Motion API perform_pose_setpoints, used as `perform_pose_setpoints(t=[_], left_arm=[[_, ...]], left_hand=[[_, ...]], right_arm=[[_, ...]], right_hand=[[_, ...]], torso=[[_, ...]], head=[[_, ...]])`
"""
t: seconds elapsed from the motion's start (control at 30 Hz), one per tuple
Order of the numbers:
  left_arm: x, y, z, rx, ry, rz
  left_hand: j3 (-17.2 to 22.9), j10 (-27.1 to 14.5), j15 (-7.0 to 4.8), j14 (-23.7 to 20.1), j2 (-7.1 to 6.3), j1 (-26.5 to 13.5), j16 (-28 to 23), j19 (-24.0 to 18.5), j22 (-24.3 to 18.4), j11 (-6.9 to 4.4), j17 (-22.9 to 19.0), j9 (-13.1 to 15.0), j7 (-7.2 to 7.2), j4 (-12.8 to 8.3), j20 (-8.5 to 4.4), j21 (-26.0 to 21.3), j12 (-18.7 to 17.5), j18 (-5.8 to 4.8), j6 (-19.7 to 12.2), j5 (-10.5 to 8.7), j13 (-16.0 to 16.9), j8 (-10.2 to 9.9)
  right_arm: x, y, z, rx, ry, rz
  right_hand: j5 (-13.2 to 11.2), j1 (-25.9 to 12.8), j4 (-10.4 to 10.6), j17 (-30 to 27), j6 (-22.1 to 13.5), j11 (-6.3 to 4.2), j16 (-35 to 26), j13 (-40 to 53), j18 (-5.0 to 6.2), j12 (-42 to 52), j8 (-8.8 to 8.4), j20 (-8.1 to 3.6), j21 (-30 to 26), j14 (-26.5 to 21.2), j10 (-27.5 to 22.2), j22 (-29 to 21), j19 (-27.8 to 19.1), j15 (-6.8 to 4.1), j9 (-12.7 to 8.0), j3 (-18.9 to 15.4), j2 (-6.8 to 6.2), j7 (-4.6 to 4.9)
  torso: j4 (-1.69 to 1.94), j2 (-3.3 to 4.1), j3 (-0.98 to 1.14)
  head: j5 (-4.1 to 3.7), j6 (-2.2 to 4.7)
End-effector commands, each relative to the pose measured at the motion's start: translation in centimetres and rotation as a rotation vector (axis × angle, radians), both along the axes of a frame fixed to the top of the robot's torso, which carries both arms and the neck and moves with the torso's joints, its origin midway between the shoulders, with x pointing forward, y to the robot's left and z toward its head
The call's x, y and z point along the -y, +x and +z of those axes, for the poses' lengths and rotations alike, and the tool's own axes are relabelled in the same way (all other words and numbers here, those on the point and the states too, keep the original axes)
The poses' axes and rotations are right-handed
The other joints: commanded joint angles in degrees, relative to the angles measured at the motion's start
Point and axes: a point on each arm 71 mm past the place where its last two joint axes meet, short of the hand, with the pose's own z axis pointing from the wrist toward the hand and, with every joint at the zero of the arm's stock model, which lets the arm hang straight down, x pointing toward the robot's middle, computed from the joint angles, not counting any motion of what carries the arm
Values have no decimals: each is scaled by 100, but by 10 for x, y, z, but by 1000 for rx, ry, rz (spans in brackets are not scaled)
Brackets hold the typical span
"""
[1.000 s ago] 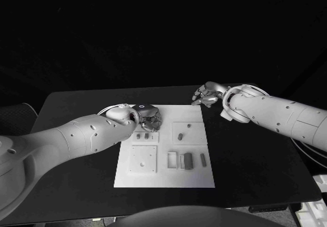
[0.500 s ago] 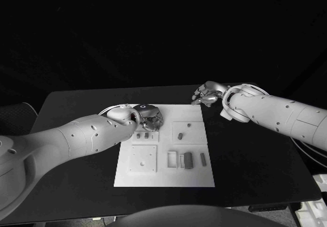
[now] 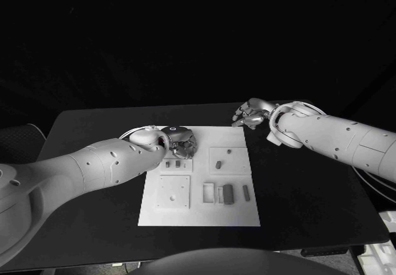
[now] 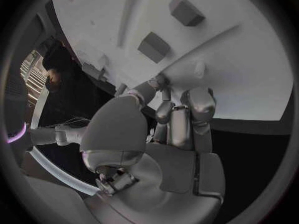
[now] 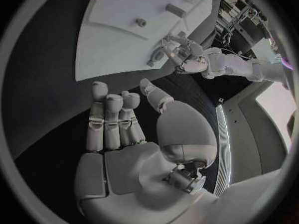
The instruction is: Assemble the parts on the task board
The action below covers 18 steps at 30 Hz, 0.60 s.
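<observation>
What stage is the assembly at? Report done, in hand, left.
Done: nothing visibly assembled. In hand: left hand rests at the task board far-left corner, no part plainly held; right hand hovers off the board, holding nothing. Left: grey parts lie loose.

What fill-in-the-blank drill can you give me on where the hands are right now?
1. The left hand hovers over the far-left corner of the white ____.
2. The right hand, holding nothing, sits beyond the task board's far-____ corner.
3. The table under the board is ____ in colour.

Missing words: task board; right; black
</observation>
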Motion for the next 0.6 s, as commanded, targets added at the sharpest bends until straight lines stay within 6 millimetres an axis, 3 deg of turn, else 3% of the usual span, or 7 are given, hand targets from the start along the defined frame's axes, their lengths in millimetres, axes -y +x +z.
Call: perform_pose_setpoints(t=[0.03,0.6], left_arm=[[1,0,0,-8,-2,-2],[-1,1,0,0,-6,-1]], left_hand=[[5,-35,47,12,50,3,-15,-6,100,-2,5,-6,80,-37,15,20,9,873,122,27,9,30],[5,-35,47,12,50,3,-15,-6,100,-2,5,-6,80,-37,15,20,9,873,122,27,9,30]], right_arm=[[-1,-1,-1,-9,0,13],[-2,0,-1,-9,0,15]], right_hand=[[4,-57,-19,10,-23,23,13,8,82,24,-23,-32,15,64,-5,7,-14,-37,8,-23,-18,3],[4,-63,-18,45,-25,25,0,26,82,16,-29,-31,20,57,-13,26,-29,-35,11,-23,-21,5]], torso=[[2,-1,-1],[-2,0,-1]], head=[[-3,-5],[-5,-12]])
